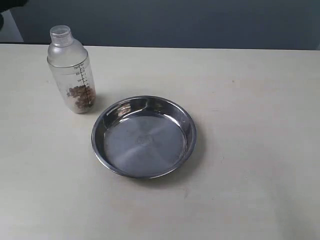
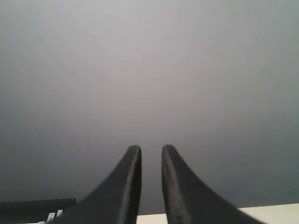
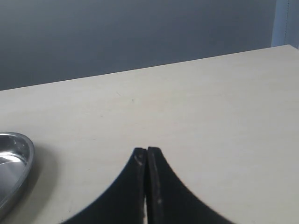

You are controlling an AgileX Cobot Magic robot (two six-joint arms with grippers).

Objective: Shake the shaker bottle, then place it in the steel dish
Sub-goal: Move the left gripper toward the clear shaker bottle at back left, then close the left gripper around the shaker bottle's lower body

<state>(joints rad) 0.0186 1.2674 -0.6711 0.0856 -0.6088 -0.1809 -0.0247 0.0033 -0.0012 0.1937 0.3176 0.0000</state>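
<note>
The shaker bottle [image 1: 72,70] stands upright on the table at the back left, frosted clear plastic with brown granules in its base and black marks up its side. To its right and nearer lies the steel dish [image 1: 106,152], round, shallow and holding nothing; a part of its rim [image 3: 21,161] shows in the right wrist view. My left gripper [image 2: 151,149] faces a grey wall with a small gap between its fingers and nothing between them. My right gripper [image 3: 146,150] is shut above bare tabletop, holding nothing. Neither gripper shows in the exterior view.
The pale table [image 1: 250,125] ends at its back edge against a dark grey wall [image 1: 200,20]. A dark shape [image 1: 10,4] sits at the top left corner of the exterior view. A black object [image 2: 32,209] lies low in the left wrist view.
</note>
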